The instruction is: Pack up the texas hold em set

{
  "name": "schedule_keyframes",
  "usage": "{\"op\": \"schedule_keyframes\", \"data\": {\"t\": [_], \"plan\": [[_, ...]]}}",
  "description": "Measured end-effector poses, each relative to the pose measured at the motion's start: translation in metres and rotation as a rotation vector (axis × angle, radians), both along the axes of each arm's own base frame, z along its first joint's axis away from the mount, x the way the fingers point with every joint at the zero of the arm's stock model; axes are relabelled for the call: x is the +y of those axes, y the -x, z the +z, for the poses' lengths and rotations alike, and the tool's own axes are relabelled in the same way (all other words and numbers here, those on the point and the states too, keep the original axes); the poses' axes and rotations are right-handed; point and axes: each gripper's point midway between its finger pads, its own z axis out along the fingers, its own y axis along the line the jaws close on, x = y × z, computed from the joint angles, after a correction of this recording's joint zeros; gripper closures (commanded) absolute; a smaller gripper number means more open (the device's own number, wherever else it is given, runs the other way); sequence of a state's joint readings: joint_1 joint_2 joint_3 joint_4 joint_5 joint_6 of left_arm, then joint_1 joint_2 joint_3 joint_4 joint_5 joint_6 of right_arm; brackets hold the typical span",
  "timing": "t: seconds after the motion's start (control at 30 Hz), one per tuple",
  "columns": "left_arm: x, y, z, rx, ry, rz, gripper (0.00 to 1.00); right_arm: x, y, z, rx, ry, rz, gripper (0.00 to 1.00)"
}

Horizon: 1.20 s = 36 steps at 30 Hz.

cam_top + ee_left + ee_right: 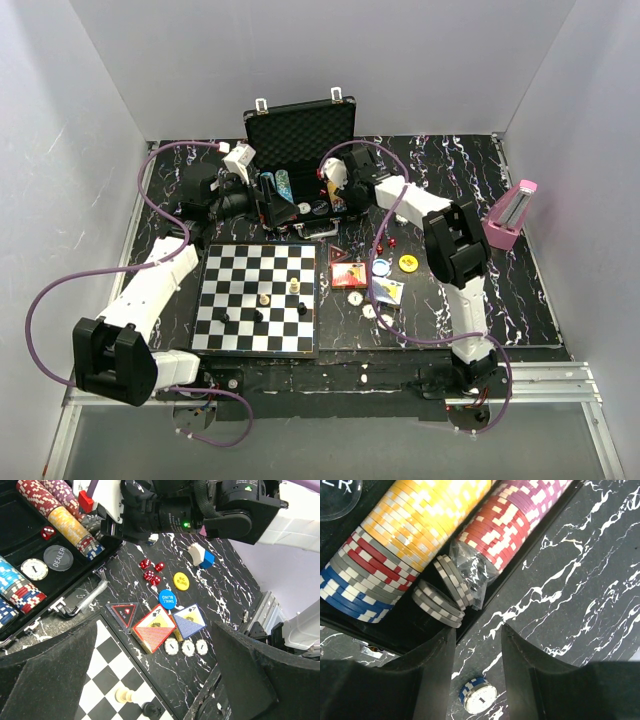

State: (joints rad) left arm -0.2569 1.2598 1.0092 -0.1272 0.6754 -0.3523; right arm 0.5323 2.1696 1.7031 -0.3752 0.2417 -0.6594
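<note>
Right, the right gripper [477, 632] hangs over the right edge of the briefcase [300, 125], fingers parted and empty. A short stack of blue-and-white chips with a white one on top stands on the table [580, 580] beneath the gap. Chip rows [420, 520] fill the case, with loose grey chips [445, 595] tipped at its rim. Dice [151, 571], buttons [181, 581] and card decks [350, 272] lie near-right, closer to this arm. The left gripper [155, 630] gapes wide, holding nothing.
</note>
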Motion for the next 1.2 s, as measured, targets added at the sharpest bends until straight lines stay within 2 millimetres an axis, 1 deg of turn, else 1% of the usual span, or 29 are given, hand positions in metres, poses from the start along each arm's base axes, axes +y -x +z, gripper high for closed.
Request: {"op": "schedule_keyframes", "data": {"t": [0.03,0.1,0.23,0.6,0.73,1.2], "plan": [[0.000,0.000,0.000,0.001,0.000,-0.001,0.02,-0.001,0.000,0.001,-0.004,-0.001,-0.002,0.47],[0.000,0.000,-0.002,0.005,0.000,-0.003,0.02,-0.002,0.000,0.004,-0.014,-0.005,-0.004,0.36],[-0.001,0.000,-0.003,0.012,0.001,-0.005,0.02,-0.002,-0.005,0.010,-0.039,-0.016,-0.010,0.31],[-0.001,0.000,-0.003,0.012,0.002,-0.007,0.02,0.001,-0.009,0.012,-0.049,-0.060,-0.031,0.31],[-0.001,0.000,-0.003,0.012,0.003,-0.009,0.02,0.001,-0.008,0.006,-0.051,-0.080,-0.043,0.31],[-0.002,0.000,-0.003,0.015,0.003,-0.012,0.02,-0.001,-0.017,-0.002,-0.122,-0.125,-0.114,0.31]]}}
